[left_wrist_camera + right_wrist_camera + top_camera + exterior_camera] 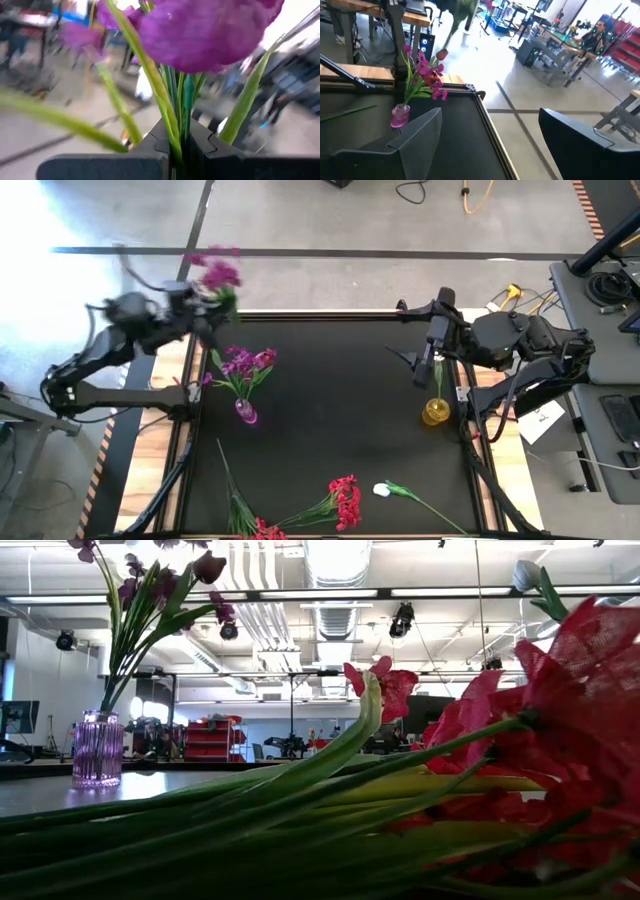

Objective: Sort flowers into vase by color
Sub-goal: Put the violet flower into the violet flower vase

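No legible text, label, brand, number or sign can be made out on the bench (330, 430), on the flowers (345, 500), or in the room beyond.

Left pincer (182, 155) raised and clamped; right pincer (485, 145) hangs with fingers spread.

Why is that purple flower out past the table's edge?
The left gripper is shut on the purple flower, carrying it beyond the table's far-left corner. Red flowers lie loose at the near edge.
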